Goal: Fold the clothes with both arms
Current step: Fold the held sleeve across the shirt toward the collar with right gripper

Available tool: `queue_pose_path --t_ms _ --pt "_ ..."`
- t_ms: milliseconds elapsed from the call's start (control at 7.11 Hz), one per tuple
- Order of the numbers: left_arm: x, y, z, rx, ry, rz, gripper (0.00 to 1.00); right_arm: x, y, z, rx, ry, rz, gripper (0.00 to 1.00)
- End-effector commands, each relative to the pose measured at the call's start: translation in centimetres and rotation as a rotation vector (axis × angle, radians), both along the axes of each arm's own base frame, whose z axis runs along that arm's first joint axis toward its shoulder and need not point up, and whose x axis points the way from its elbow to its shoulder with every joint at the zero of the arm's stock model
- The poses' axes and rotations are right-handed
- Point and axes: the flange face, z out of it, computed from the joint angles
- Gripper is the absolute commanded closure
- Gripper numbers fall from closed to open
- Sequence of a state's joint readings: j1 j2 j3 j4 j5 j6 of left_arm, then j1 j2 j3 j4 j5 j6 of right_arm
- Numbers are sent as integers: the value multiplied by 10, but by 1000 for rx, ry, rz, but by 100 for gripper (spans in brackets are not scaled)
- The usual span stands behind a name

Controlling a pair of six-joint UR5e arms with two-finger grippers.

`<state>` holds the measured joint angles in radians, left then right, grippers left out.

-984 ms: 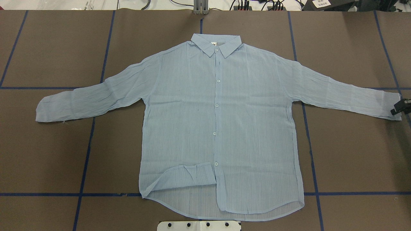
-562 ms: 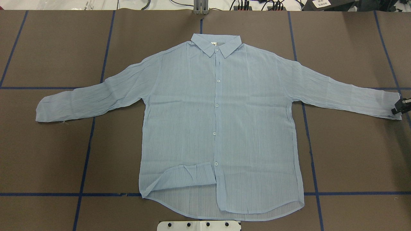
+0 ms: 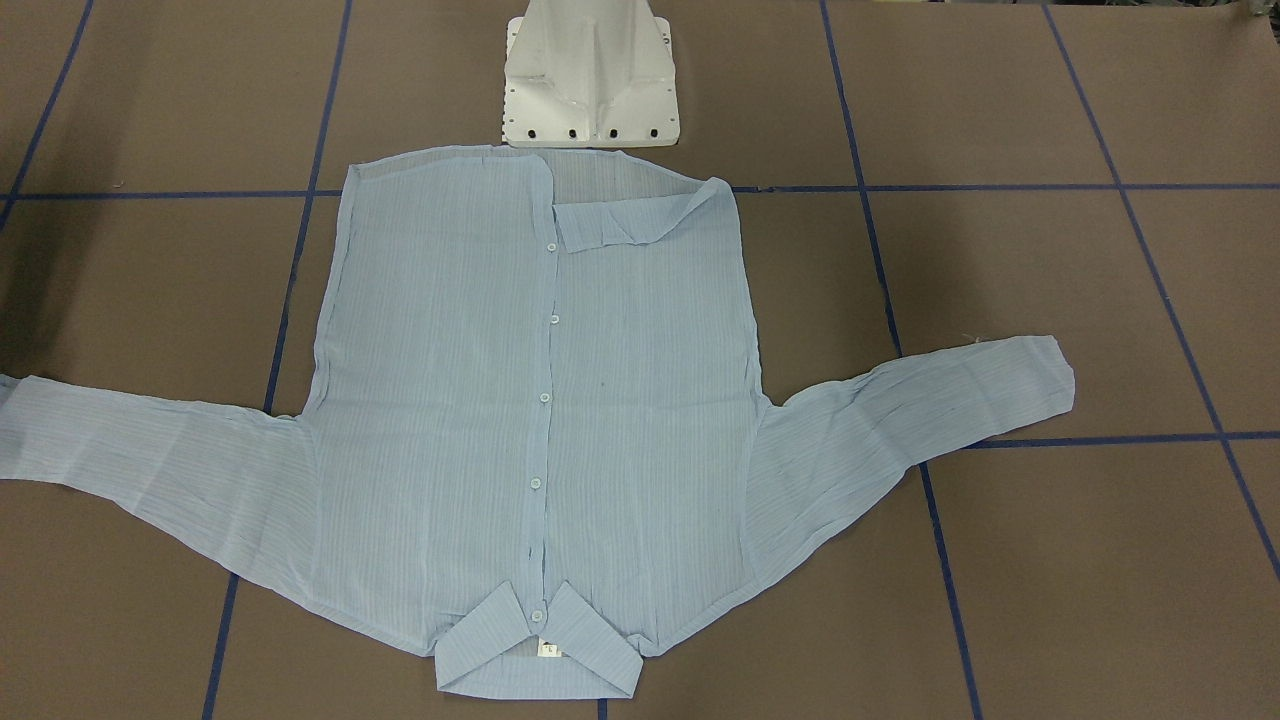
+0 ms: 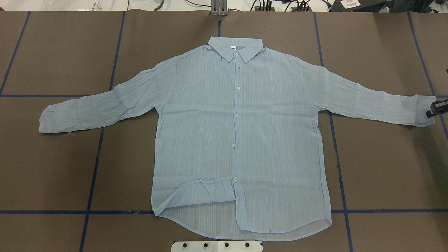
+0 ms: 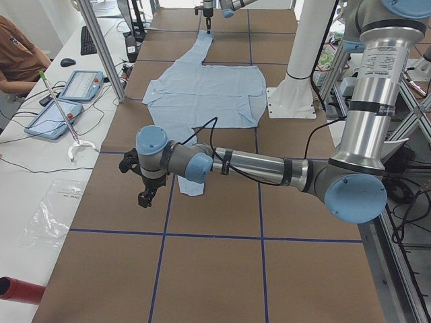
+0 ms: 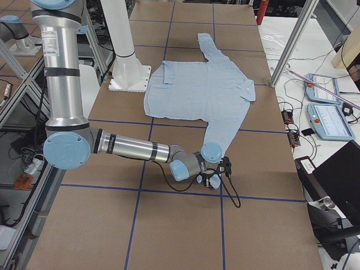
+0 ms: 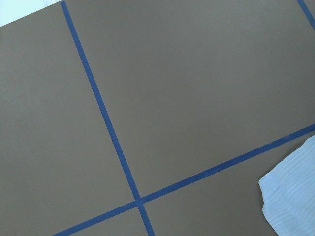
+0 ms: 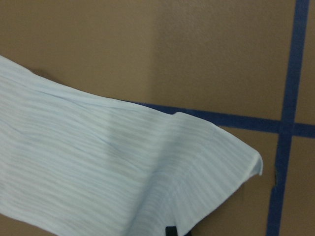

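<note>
Since a second ago the right hand [image 4: 432, 111] has drawn the right cuff [image 4: 420, 115] a touch away from the robot, and the sleeve end has lifted off the bench [image 4: 385, 168] with it; nothing else has stirred. That hand looks clamped on the cuff's edge, the cloth peaking up in its wrist view. From it the shirt [image 4: 238, 140] runs off along the sleeve's long axis to the buttoned front, lying flat, collar on the far side from the robot. So the right hand is the one in touch. The left hand [image 5: 144, 196] hangs just past the left cuff [image 4: 49, 120], not touching, and whether it is apart or together I cannot tell. Brown matte covering, blue tape lines [image 4: 338, 168]; I'd judge the sleeve has room to swing inward over the shirt's own body.
</note>
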<state>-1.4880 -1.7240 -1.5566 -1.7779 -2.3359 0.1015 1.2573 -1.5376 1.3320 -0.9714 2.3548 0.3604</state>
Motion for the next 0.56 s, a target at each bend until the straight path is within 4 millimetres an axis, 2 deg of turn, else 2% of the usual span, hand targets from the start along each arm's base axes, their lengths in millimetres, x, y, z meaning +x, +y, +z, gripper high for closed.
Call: queue_pose_path --t_ms 0,141,281,422 --pt "0 1 4 -6 -2 0 0 -1 -10 -82 120 -86 -1 100" --pt "0 1 5 -9 -2 -1 0 -12 -29 -139 121 -179 20 100" --pt "0 0 4 -6 -3 0 0 -27 -57 -217 100 -255 88 100" --pt "0 1 5 -7 -4 0 0 -78 -73 -300 52 -340 98 100"
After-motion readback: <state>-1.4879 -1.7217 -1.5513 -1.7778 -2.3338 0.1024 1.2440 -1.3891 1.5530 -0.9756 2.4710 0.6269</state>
